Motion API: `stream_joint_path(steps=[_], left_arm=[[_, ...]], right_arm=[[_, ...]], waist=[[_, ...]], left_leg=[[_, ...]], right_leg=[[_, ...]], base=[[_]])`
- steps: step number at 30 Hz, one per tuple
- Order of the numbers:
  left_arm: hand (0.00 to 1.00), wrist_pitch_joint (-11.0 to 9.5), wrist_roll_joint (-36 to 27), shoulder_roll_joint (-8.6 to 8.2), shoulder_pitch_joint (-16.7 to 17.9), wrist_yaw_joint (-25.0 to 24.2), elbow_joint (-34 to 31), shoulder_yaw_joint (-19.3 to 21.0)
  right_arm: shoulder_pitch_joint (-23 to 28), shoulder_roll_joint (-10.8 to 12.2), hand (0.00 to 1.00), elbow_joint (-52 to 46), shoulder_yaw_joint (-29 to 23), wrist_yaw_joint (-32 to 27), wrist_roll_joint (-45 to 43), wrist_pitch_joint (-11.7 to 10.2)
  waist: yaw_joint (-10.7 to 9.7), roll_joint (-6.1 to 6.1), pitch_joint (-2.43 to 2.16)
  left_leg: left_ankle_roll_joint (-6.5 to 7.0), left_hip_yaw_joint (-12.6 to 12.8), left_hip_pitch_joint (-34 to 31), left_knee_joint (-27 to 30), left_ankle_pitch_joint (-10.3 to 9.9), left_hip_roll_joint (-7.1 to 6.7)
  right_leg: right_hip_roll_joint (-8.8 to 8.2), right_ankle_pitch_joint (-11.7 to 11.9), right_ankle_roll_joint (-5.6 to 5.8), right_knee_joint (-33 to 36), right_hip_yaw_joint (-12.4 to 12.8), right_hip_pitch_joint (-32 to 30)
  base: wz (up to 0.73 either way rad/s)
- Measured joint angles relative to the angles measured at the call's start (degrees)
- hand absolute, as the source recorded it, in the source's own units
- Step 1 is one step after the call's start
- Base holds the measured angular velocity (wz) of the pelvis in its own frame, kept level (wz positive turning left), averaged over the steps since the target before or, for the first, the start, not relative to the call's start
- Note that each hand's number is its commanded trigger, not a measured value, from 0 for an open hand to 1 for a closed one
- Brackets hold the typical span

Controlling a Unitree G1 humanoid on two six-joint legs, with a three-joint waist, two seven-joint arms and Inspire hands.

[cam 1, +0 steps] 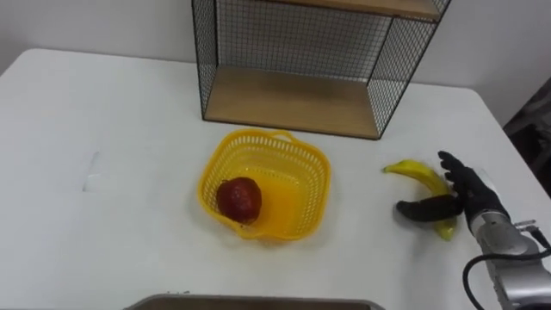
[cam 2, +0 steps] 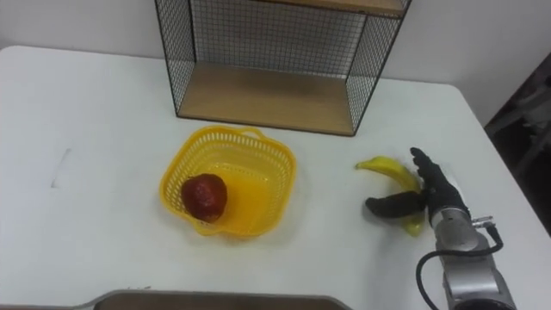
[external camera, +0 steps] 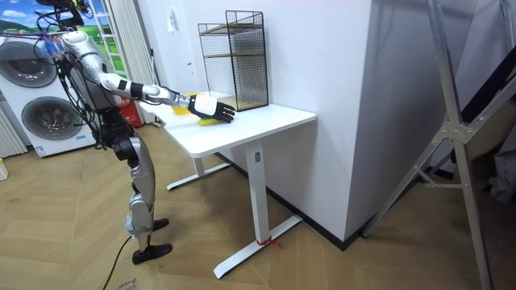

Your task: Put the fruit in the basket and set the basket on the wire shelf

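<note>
A yellow plastic basket (cam 1: 293, 202) sits mid-table in front of the wire shelf (cam 1: 293, 99), with a red apple (cam 1: 238, 198) in its left half. To the right of it a banana (cam 1: 417, 170) lies on the white table (cam 1: 103, 129). My right hand (cam 1: 469, 194) rests over the banana's near end, open, thumb stretched left across the fruit and the fingers pointing up the table beside it. In the room view I stand at the table's end with the right arm reaching out, the right hand (external camera: 214, 107) above the banana (external camera: 208, 122).
The shelf's wooden bottom board is bare and a second board sits higher up. The table's right edge runs close behind my right hand. A grey edge (cam 1: 258, 303) lines the bottom of the eye views. Washing machines (external camera: 40, 113) stand behind me.
</note>
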Motion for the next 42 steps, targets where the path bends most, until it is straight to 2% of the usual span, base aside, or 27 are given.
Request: stream_joint_path(steps=[1, 2, 7, 13, 17, 24, 31, 33, 35, 36, 37, 39, 42], left_arm=[[0.0, 0.04, 0.07, 0.0, 0.03, 0.05, 0.0, 0.09], [0.0, 0.21, 0.46, -0.02, 0.06, 0.03, -0.01, 0.36], [0.0, 1.3, 0.66, -0.07, 0.09, 0.05, -0.2, 1.43], [0.0, 1.7, 0.75, 0.09, 0.01, 0.08, -0.75, 2.58], [0.0, 1.69, 0.69, 0.13, -0.25, 0.08, -0.75, 2.41], [0.0, 1.68, 0.68, 0.09, -0.96, 0.07, -0.73, 1.79], [0.0, 1.3, 0.69, -0.1, -1.13, 0.07, 0.09, 1.81], [0.0, 1.24, 0.71, -0.26, -1.06, 0.07, 0.09, 1.78], [0.0, 1.2, 0.65, -0.26, -1.27, 0.07, 0.12, 1.53], [0.0, 1.11, 0.59, -0.27, -1.37, 0.07, 0.14, 1.46], [0.0, 0.81, 0.54, -0.3, -1.66, 0.08, 0.43, 1.42], [0.0, 0.29, 0.59, -0.41, -1.62, 0.08, 0.91, 1.29], [0.0, -0.19, 0.58, -0.61, -1.57, 0.09, 1.0, 0.87]], right_arm=[[-0.52, 0.0, 0.5, 1.16, -0.11, 0.06, -0.91, -0.12], [-0.87, 0.0, 0.99, 1.89, -0.53, 0.14, -1.35, -0.12], [-1.1, -0.09, 1.0, 3.83, -1.68, -0.17, -3.68, -0.13], [-0.96, -1.76, 1.0, 5.9, -2.31, -1.76, -5.65, 0.03], [-0.91, -2.42, 1.0, 5.82, -2.28, -3.73, -8.15, 0.15], [-0.89, -2.28, 1.0, 5.55, -2.81, -5.31, -8.04, 0.52], [0.59, -0.93, 1.0, 3.35, -4.04, -5.28, -5.25, 0.78], [0.81, -0.38, 1.0, 1.96, -4.06, -5.19, -5.4, 1.05], [1.79, 0.48, 1.0, -2.38, -4.19, -4.68, -5.92, 2.38], [2.38, 0.65, 1.0, -3.96, -4.09, -4.3, -6.07, 2.79], [3.8, 0.91, 1.0, -7.56, -3.77, -3.56, -6.43, 3.24], [6.22, 1.81, 1.0, -13.72, -3.13, -2.54, -7.68, 3.33], [9.88, 3.37, 1.0, -23.76, -1.37, -2.2, -7.37, 3.33]], waist=[[0.07, 0.15, -0.05], [0.22, 0.32, -0.13], [0.71, 1.13, -0.61], [2.15, 0.93, -0.6], [2.15, 0.47, -0.6], [1.6, 0.18, -0.63], [1.66, 0.11, -0.49], [1.66, 0.11, -0.45], [1.32, 0.05, -0.17], [1.39, 0.06, -0.17], [1.53, 0.17, -0.21], [1.55, 0.48, 0.15], [1.16, 0.98, 0.19]], left_leg=[[-0.02, -0.19, -0.15, 0.45, -0.04, 0.0], [-0.04, -0.42, -0.17, 0.71, -0.05, -0.03], [-0.15, -1.01, -0.11, 1.1, 0.03, -0.17], [-0.28, -1.16, 0.24, 1.38, 0.11, -0.15], [-0.29, -1.47, -0.27, 1.28, 0.1, -0.28], [-0.38, -1.51, 0.14, 0.53, 0.03, -0.18], [-0.72, -1.15, 1.75, -0.58, -0.18, 0.2], [-0.72, -0.73, 1.75, -0.72, -0.18, 0.26], [-0.72, -0.39, 1.53, -1.07, -0.15, 0.26], [-0.72, -0.07, 1.35, -1.12, -0.15, 0.32], [-0.71, 0.45, 0.79, -1.14, -0.13, 0.38], [-0.62, 1.04, 0.3, -1.13, -0.08, 0.42], [-0.38, 1.76, -0.31, -1.29, 0.04, 0.35]], right_leg=[[-0.01, 0.0, 0.0, 0.0, -0.33, 0.17], [0.0, 0.03, -0.04, 0.0, -0.67, 0.38], [0.08, 0.11, -0.18, -0.03, -1.25, 0.91], [0.4, 0.15, -0.3, -1.8, -1.14, 2.05], [0.46, 0.17, -0.26, -1.93, -1.3, 1.78], [0.54, 0.19, -0.26, -1.86, -1.16, 1.89], [0.88, 0.2, -0.26, -1.84, -0.24, 2.58], [0.91, 0.2, -0.27, -1.84, 0.32, 2.52], [0.85, 0.2, -0.28, -1.71, 0.65, 1.7], [0.85, 0.21, -0.29, -1.62, 0.93, 1.49], [0.88, 0.25, -0.35, -1.43, 1.64, 0.81], [0.82, 0.27, -0.38, -0.77, 2.08, -0.08], [0.54, 0.29, -0.33, -0.73, 2.34, -1.05]], base=[[0.11], [0.14], [0.07], [0.01], [0.01], [-0.01], [-0.07], [-0.11], [-0.12], [-0.21], [-0.22], [-0.18], [-0.1]])
